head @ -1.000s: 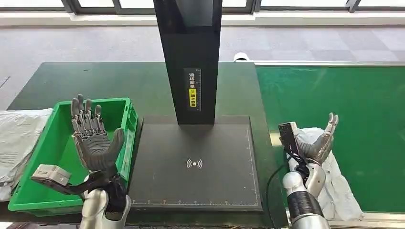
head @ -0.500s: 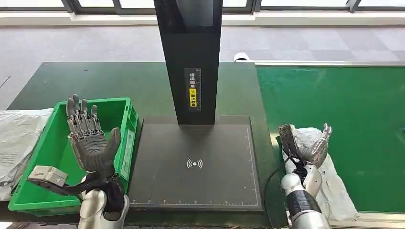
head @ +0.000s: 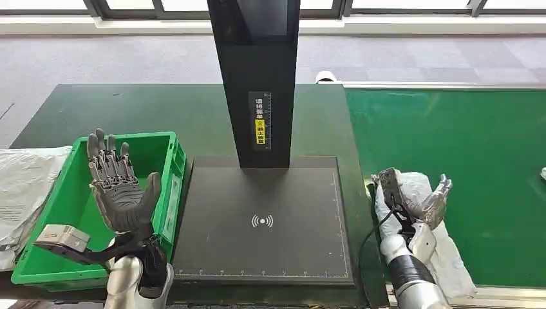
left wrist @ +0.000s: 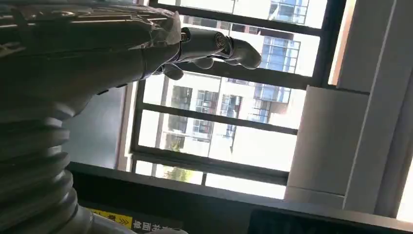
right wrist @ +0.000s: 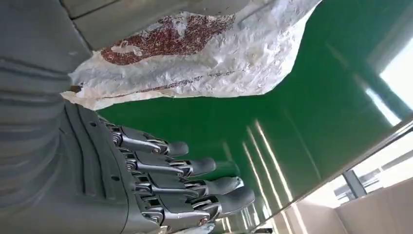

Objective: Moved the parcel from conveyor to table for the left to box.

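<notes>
A white crumpled parcel [head: 444, 251] lies on the green conveyor [head: 463, 141] at its near left edge. My right hand [head: 431, 206] hovers just over the parcel's far end, fingers apart and holding nothing. The right wrist view shows the parcel [right wrist: 204, 53] with a reddish patch beside my spread fingers [right wrist: 195, 187]. My left hand [head: 122, 190] is raised upright with its fingers spread above the green box [head: 170, 167], empty. In the left wrist view its fingers [left wrist: 219, 46] stand against windows.
A black scanner stand [head: 257, 77] rises from a dark pad [head: 264, 222] in the middle of the table. Grey parcels [head: 26, 187] lie left of the green box. The conveyor's metal rail [head: 489, 293] runs along the near edge.
My right hand has dropped lower toward the parcel and drawn slightly nearer. My left hand has shifted a little to the left, still raised and spread.
</notes>
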Robot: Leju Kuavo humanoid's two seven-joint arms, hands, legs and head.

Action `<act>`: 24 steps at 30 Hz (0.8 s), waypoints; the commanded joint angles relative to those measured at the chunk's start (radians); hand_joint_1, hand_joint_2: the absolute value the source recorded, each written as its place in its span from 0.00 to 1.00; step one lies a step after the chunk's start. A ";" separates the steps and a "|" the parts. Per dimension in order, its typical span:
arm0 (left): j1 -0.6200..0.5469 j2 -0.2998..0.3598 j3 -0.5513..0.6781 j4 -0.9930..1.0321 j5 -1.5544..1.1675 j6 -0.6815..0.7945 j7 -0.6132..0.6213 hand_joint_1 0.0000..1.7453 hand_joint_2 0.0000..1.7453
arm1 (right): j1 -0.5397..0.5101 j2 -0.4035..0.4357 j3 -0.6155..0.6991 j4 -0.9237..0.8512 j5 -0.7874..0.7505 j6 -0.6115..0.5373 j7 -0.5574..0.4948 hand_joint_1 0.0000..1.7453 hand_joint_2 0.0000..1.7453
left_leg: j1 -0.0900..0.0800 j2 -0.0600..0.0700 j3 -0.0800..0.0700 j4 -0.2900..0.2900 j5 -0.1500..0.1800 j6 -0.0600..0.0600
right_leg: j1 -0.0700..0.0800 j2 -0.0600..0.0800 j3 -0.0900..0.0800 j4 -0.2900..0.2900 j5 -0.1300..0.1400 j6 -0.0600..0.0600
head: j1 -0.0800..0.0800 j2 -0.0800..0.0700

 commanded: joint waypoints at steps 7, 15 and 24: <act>0.009 -0.010 0.024 0.025 0.009 0.014 0.000 0.00 1.00 | -0.037 -0.053 0.018 0.117 0.093 0.130 0.219 0.00 1.00 | 0.000 0.001 0.001 -0.002 0.000 0.000 | 0.000 0.000 0.001 -0.002 0.001 0.000 | 0.000 0.000; -0.002 -0.006 0.026 0.035 0.009 0.016 -0.002 0.00 1.00 | -0.041 -0.047 0.045 0.127 0.129 0.260 0.256 0.00 1.00 | 0.000 0.001 0.001 -0.002 0.001 0.000 | 0.000 0.001 0.001 -0.002 0.001 -0.001 | 0.000 0.000; -0.004 -0.004 0.025 0.038 0.009 0.013 -0.004 0.00 1.00 | -0.042 -0.046 0.057 0.134 0.132 0.322 0.235 0.00 1.00 | 0.000 0.001 0.001 -0.001 0.000 0.000 | 0.000 0.001 0.001 -0.001 0.000 0.000 | 0.000 0.000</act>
